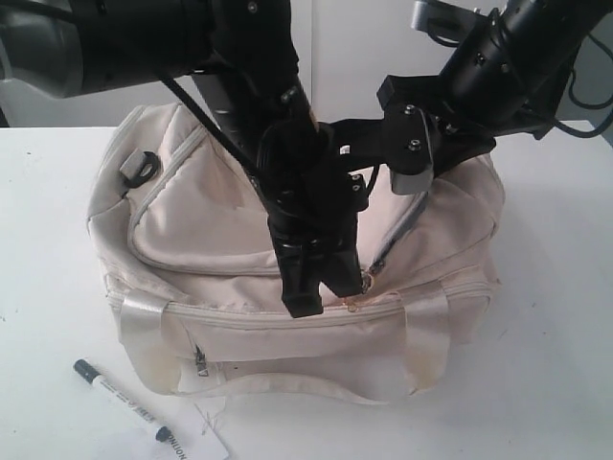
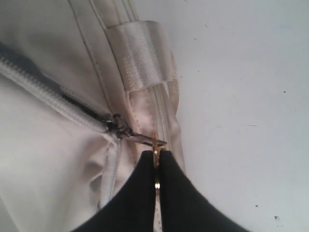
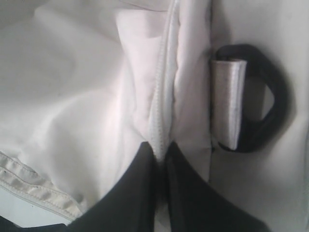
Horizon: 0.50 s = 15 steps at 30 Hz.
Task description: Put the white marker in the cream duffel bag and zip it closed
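The large soft cream fabric duffel bag (image 1: 220, 220) is sitting on the white table (image 1: 556, 316). The left gripper (image 2: 156, 155) is pinching the gold chain pull (image 2: 155, 145), jaws pressed together on it. The right gripper (image 3: 161, 151), jaws nearly touching, is clamping what looks like a fold of bag fabric beside the black end ring (image 3: 273, 96). The slim white marker with dark cap (image 1: 124, 398) is lying on the table in front of the bag, beside a flat white paper tag (image 1: 206, 439)
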Motion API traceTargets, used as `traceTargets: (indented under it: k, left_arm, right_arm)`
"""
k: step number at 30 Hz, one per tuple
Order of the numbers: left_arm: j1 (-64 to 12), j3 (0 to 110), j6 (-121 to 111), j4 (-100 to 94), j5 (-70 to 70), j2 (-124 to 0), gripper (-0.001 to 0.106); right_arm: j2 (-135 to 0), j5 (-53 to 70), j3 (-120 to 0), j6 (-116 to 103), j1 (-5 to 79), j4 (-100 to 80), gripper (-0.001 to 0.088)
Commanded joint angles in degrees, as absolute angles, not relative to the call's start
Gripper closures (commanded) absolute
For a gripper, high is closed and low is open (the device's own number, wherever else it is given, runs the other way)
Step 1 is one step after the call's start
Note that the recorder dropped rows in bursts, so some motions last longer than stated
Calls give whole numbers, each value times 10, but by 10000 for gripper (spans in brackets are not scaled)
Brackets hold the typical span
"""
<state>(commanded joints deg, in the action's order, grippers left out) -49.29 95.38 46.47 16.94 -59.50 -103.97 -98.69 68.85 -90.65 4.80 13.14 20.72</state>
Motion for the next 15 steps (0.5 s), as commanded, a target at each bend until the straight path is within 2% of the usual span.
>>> traceTargets:
  k: [15]
  left_arm:
    - [-493,954,461,125,-539,-1040,1053]
  right_arm:
    - [-987,684,-906,53,131,207,868]
